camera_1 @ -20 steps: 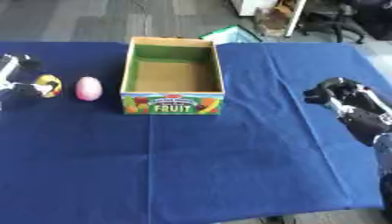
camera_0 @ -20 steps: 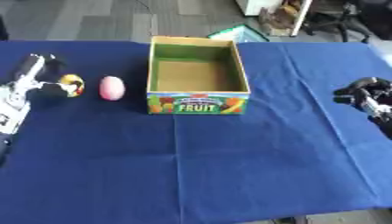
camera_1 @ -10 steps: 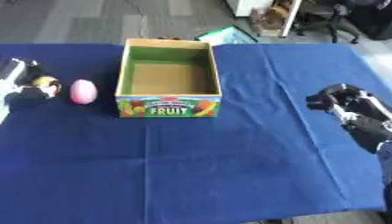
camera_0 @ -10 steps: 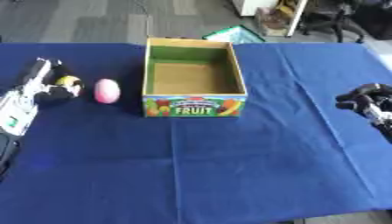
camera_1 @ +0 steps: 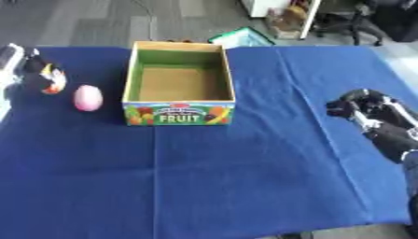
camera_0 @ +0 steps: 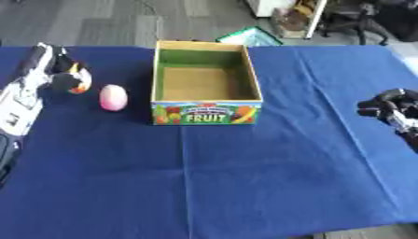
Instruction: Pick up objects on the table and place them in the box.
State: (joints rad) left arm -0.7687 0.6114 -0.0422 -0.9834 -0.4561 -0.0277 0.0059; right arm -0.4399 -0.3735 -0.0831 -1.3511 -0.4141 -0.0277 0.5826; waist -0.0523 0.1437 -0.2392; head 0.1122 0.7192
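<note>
A cardboard fruit box (camera_0: 207, 112) stands open and empty at the middle back of the blue table. To its left lies a pink egg-shaped object (camera_0: 113, 97). Further left, my left hand (camera_0: 49, 61) has its dark fingers curled on a small orange, yellow and black object (camera_0: 79, 78), held a little behind the egg. How much of that object is hidden by the fingers I cannot tell. My right hand (camera_1: 365, 105) rests at the table's right edge with its fingers curled and nothing in them.
A blue cloth (camera_0: 245, 177) covers the whole table. A green flat item (camera_0: 251, 36) lies on the floor behind the box, and chair legs (camera_0: 351, 25) stand at the back right.
My left hand has closed in on the small orange and yellow object, which now sits further back from the pink egg than before. The right hand has hardly moved.
</note>
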